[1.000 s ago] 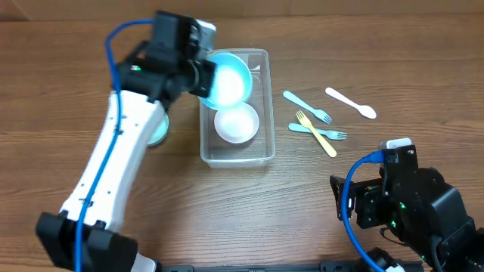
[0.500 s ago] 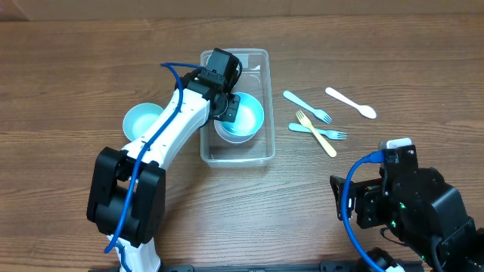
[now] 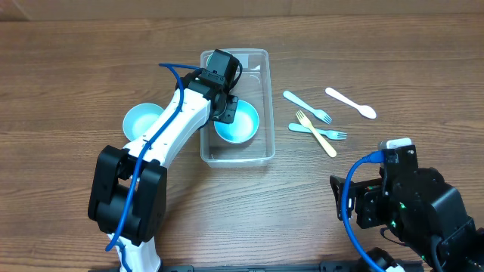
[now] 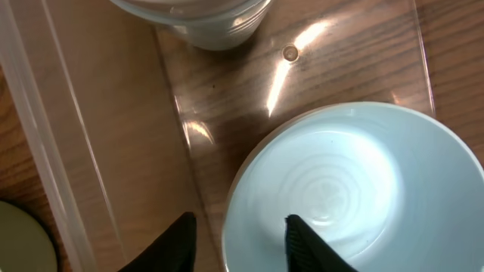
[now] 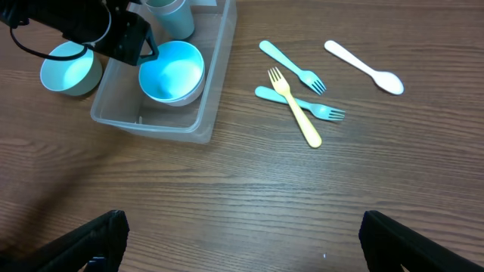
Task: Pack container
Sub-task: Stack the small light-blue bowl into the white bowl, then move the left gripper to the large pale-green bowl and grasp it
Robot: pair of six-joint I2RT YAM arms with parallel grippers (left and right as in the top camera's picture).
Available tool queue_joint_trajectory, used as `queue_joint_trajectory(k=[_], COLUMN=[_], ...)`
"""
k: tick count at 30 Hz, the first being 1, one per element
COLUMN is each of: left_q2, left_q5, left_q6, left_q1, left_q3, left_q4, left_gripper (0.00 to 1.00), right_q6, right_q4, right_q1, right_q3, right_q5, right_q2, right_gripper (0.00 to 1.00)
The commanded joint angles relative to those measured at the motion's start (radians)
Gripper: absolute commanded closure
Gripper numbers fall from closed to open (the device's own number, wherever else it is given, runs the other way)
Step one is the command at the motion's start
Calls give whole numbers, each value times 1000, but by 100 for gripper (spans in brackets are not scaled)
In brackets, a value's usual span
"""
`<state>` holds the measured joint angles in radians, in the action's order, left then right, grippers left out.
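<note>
One container (image 3: 263,75), clear plastic, sat mid-table w/ blue bowl (image 3: 237,125) inside at near end, cups (image 5: 172,19) at far end. L gripper (image 4: 238,221) hung over the bowl, fingers (image 4: 181,238) apart, straddling its rim w/o pinching. R gripper (image 5: 242,219) hung high over bare table, spread wide, empty. Outside: 2nd bowl (image 3: 138,119) beside container, partly under L arm. Opposite side, well apart: blue fork (image 3: 306,106), 2nd blue fork (image 3: 338,134) crossed by yellow fork (image 3: 321,139), white spoon (image 3: 350,102).

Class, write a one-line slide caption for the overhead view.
Left gripper at the rim of a light-blue bowl inside the clear container; three forks and a white spoon lie beside it.
</note>
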<state>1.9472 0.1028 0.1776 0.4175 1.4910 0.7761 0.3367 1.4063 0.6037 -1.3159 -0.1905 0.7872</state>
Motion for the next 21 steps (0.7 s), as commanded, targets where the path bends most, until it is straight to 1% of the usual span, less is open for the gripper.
queue_joint_trajectory(k=[1,2,4,7,8,10,11,13,14,15,18,21], left_q2=[10,5,-36,-161,-221,-336,-377,-447,-487,-538,-588,-568], left_q5=[12,12,11,14,47,118,124,126,126,101,-74,-82], left_q6=[-9,-10,-17,-52,-55,-59,-60,-70,-70,-81,-157,-183], left_q1=[5,7,11,15,9,-35,-69,-155,-213,-301,-448,-493], left_q3=[1,5,37,77,77,76,76,59,31,-31,-187,-316], left_q4=[-3,-1,23,63,76,160,211,286,297,282,155,32], left_gripper=[73,75,74,76,75,76,80,82,82,80,72,62], right_q6=[5,5,5,5,5,5,5,5,5,5,5,5], right_q4=[-6,-6,-6,-6,-6,-6,-6,-6,-6,-6,-6,-6], right_q1=[1,1,1,1,1,1,1,1,1,1,1,1], right_q3=[-2,-2,-2,-2,-2,-2,-2,-2,-2,-2,-2,-2], right_q5=[-11,-11,-11,-11,-11,-11,-11,-11,-11,-11,-11,-11], right_q2=[-5,-5,-5,-5,-5,-5,-5,-5,-5,-5,-5,-5], right_gripper=[0,0,0,0,0,0,0,0,0,0,0,0])
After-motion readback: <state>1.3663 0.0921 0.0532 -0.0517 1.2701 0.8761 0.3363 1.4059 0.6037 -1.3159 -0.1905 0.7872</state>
